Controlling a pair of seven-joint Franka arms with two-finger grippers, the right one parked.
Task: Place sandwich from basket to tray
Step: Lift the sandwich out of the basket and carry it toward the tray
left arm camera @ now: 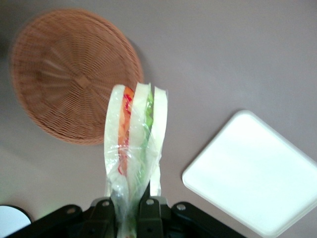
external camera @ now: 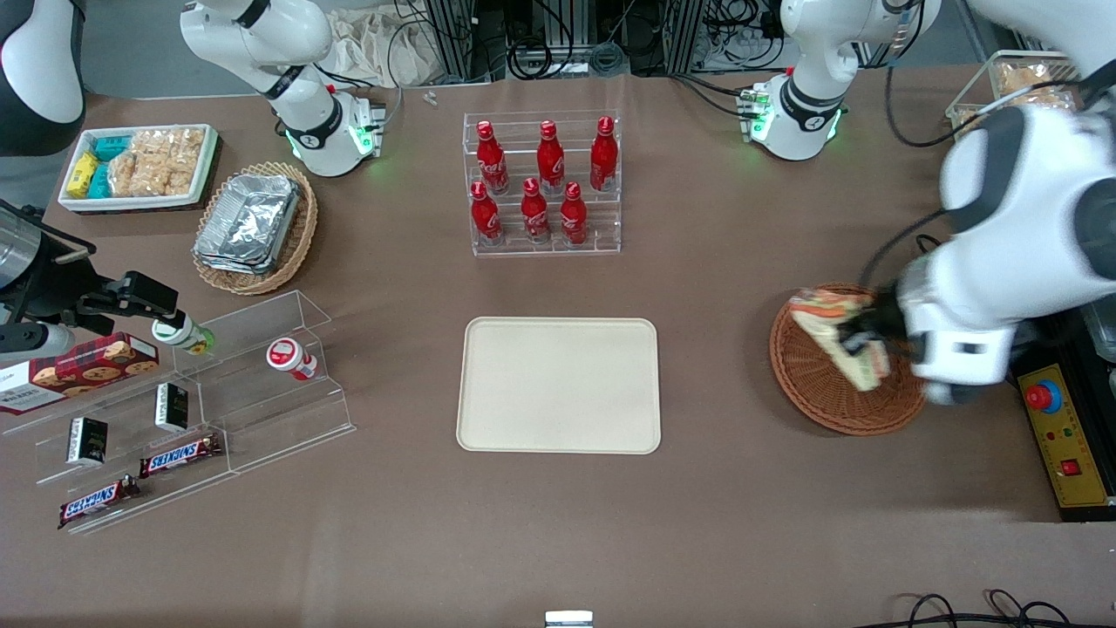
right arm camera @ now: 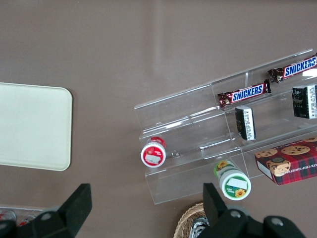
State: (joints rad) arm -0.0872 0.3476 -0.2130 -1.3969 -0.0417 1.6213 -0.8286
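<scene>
Claw (left arm camera: 130, 210) clamped on the wrapped sandwich (left arm camera: 134, 144), fingers (left arm camera: 148, 210) pinching the clear film at the wedge's base. Sandwich lifted clear of the wicker basket (left arm camera: 69, 74), hanging above its rim at the side toward the tray (left arm camera: 257, 173); orange, red and green filling showing along the edge. In the front view, sandwich (external camera: 841, 336) and claw (external camera: 863, 336) over the basket (external camera: 819, 392), at the working arm's end of the surface (external camera: 697, 523). Cream tray (external camera: 558, 384) bare at mid-surface, well apart from the basket, open brown surface between them.

Around: clear rack of six red cola bottles (external camera: 540, 183) farther from the front camera than the tray. Toward the parked arm's end, a tan basket with foil trays (external camera: 253, 227), a white box of snacks (external camera: 139, 166), and a stepped acrylic stand (external camera: 192, 410) holding Snickers bars (external camera: 179, 453), small dark packs, a cookie box (external camera: 83, 366) and two small bottles. Yellow control box with red button (external camera: 1059, 445) just beside the basket, at the surface's edge.
</scene>
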